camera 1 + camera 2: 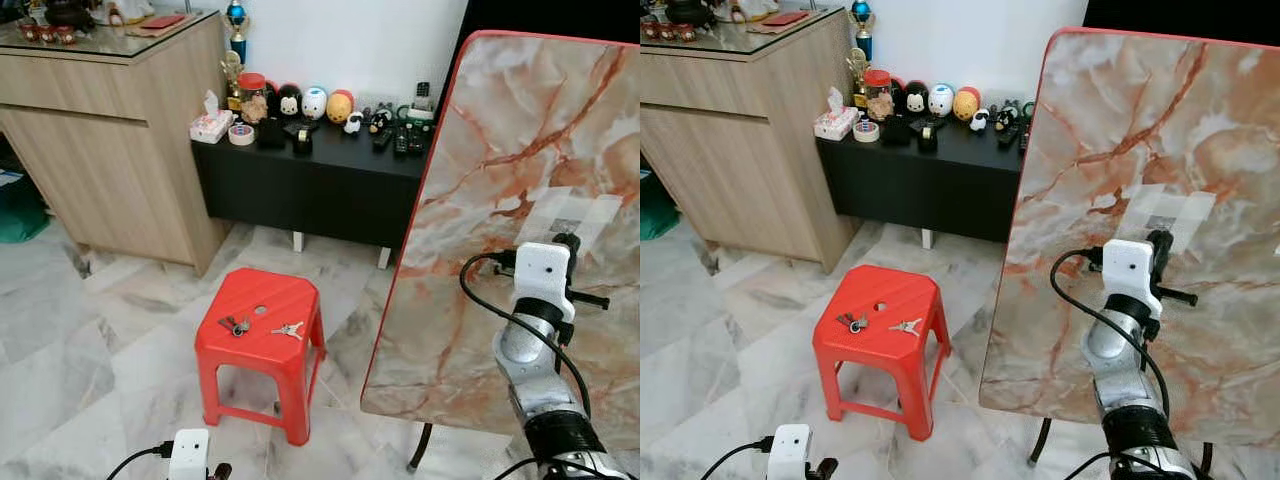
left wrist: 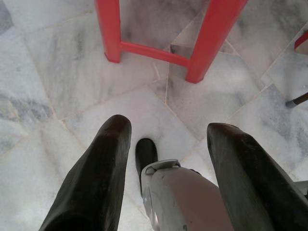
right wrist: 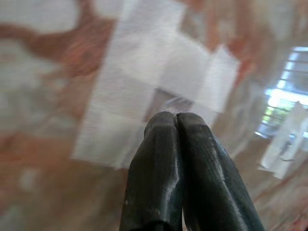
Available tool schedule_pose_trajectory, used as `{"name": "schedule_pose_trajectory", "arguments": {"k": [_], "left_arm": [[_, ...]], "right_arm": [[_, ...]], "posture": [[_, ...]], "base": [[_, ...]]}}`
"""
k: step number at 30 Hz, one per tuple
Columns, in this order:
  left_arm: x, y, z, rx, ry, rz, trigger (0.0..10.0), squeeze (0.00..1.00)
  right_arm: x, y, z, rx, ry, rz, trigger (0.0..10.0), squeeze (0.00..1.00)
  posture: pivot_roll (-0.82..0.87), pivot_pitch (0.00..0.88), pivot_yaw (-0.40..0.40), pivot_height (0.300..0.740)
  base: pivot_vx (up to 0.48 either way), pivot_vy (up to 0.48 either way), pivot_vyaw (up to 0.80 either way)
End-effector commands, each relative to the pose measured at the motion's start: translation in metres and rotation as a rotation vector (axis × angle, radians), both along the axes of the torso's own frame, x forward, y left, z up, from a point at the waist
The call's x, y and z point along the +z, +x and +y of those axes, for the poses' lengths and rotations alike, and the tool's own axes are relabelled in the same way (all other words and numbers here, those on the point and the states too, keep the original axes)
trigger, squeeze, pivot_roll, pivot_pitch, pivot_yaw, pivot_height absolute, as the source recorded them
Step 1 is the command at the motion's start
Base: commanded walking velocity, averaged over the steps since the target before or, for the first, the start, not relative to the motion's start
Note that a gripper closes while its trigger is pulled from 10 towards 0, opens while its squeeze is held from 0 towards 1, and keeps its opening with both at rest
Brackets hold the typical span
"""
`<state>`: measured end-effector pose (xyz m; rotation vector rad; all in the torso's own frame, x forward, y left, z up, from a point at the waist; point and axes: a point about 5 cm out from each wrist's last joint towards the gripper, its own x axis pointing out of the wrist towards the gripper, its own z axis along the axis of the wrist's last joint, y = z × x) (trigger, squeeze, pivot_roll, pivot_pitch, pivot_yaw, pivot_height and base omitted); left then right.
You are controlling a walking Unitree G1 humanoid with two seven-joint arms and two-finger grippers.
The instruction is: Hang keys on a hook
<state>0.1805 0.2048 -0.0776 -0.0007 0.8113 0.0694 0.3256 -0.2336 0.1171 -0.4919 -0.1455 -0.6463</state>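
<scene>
Two bunches of keys lie on a red plastic stool [image 1: 262,296]: a darker bunch [image 1: 236,325] and a silver bunch [image 1: 289,329]. To the right stands an upright marble-patterned board [image 1: 500,200] with a patch of clear tape [image 1: 580,218] and a small clear hook [image 3: 173,103] under it. My right gripper [image 3: 175,118] is raised at the taped patch, its fingers pressed shut with nothing visible between them. My left gripper [image 2: 168,126] hangs low over the floor in front of the stool's legs [image 2: 211,38], open and empty.
A black low cabinet [image 1: 310,180] with figurines, remotes and a tissue box stands at the back wall. A wooden sideboard [image 1: 100,140] is at the left. The board's thin leg [image 1: 420,448] stands beside the stool. Marble floor tiles [image 1: 90,340] spread out left of the stool.
</scene>
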Motion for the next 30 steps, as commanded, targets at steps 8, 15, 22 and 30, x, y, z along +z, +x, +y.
{"name": "schedule_pose_trajectory", "arguments": {"k": [8,15,22,30], "left_arm": [[-0.0014,-0.0018,-0.0024,0.005,-0.008,0.005,10.0,0.00],[-0.0017,-0.0025,-0.0019,0.007,-0.008,0.009,10.0,0.00],[-0.0018,-0.0026,-0.0015,0.008,-0.008,0.010,10.0,0.00],[-0.0020,-0.0032,-0.0007,0.009,-0.006,0.013,10.0,0.00]], "right_arm": [[0.0025,0.0036,-0.0055,-0.019,-0.014,0.034,10.0,0.00],[0.0010,0.0051,-0.0059,-0.014,-0.020,0.065,10.0,0.00],[-0.0007,0.0067,-0.0043,0.000,-0.029,0.090,10.0,0.00],[-0.0009,0.0077,-0.0012,0.023,-0.023,0.090,10.0,0.38]], "posture": [[0.05,0.000,-0.074,0.740],[0.05,0.000,-0.075,0.740],[0.05,0.000,-0.075,0.740],[0.05,0.000,-0.075,0.740]], "base": [[0.000,0.000,0.00],[0.000,0.000,0.00],[0.000,0.000,0.00],[0.000,0.000,0.00]]}}
